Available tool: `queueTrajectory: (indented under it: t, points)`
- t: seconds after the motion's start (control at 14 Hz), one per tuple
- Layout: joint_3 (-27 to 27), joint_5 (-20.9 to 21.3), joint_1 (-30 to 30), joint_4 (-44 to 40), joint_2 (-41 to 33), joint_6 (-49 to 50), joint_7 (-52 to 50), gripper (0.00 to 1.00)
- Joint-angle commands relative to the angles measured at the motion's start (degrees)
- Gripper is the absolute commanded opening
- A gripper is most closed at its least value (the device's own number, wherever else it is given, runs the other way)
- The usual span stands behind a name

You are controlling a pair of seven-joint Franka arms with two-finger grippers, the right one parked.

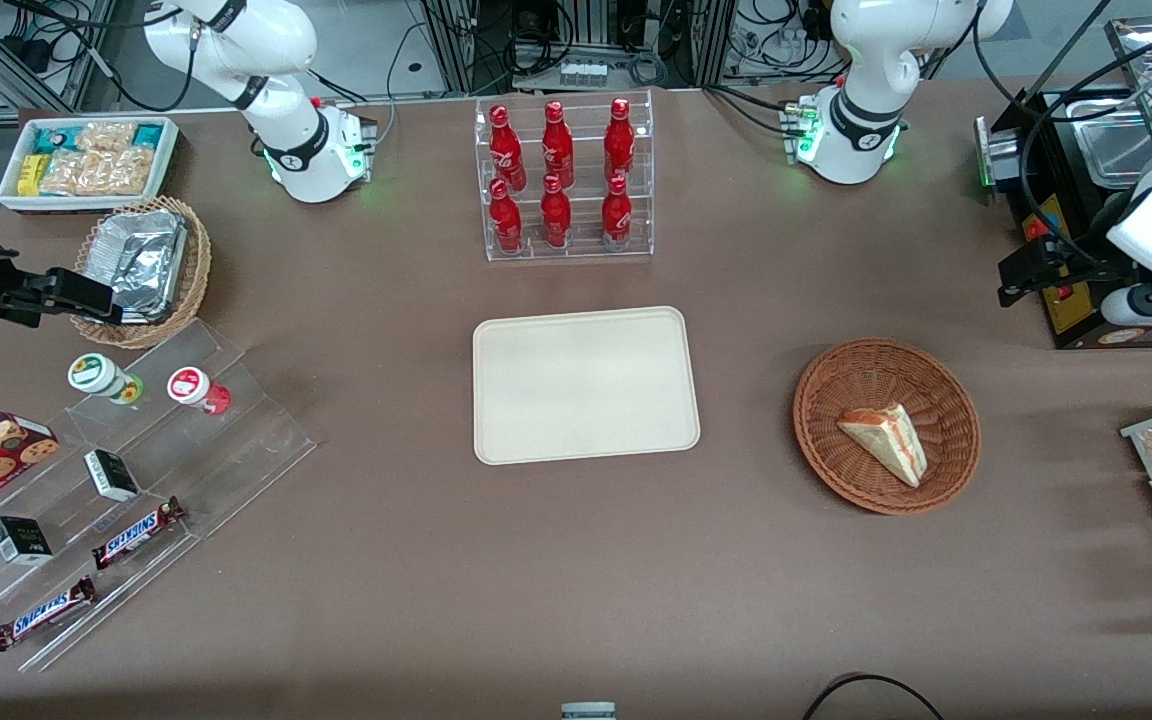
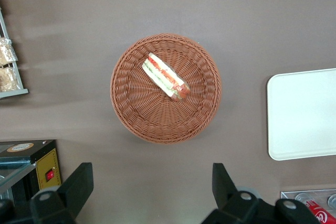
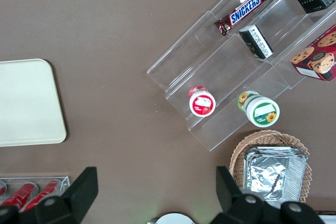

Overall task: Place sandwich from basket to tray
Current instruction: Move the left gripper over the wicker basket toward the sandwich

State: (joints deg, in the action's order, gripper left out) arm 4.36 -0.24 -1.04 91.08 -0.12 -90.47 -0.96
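Brown counter (image 1: 576, 560) carries my round reddish-brown wicker basket (image 2: 131, 108) near its working-arm edge; the wrapped triangular sandwich (image 2: 166, 76) lies inside, the cream rectangular tray (image 2: 304, 114) waits beside, and I keep the claw (image 2: 149, 190) released above for approach.

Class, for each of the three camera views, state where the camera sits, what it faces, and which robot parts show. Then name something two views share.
Front view: above the table's front edge, facing both arm bases; tray central, sandwich in basket.
Left wrist view: on the working arm, facing down at the basket; its gripper open, fingers showing.
Right wrist view: on the parked arm, facing down at the snack shelf.
All three share the tray.
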Motion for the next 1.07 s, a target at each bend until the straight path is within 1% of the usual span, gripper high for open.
queueTrajectory:
  t: [0.0, 0.29, 0.36, 0.43, 0.57, 0.79, 1.0]
  points:
    - [-0.7, 0.5, 0.6, -0.7, 0.2, -0.2, 1.1, 1.0]
    - [-0.7, 0.9, 0.5, 0.2, 3.0, -1.3, -0.2, 1.0]
    - [-0.7, 1.6, 0.5, 2.0, 3.2, -2.6, -0.5, 1.0]
    - [-0.7, 2.7, 0.7, 5.5, 2.7, -6.5, -0.7, 1.0]
    - [-0.7, 2.4, 0.6, 11.6, 1.7, -12.4, -1.9, 1.0]
    - [-0.6, 2.1, 0.8, 18.5, 1.7, -19.3, -10.3, 1.0]
    - [-0.2, 2.0, 1.0, 26.1, 2.1, -30.0, -21.1, 1.0]
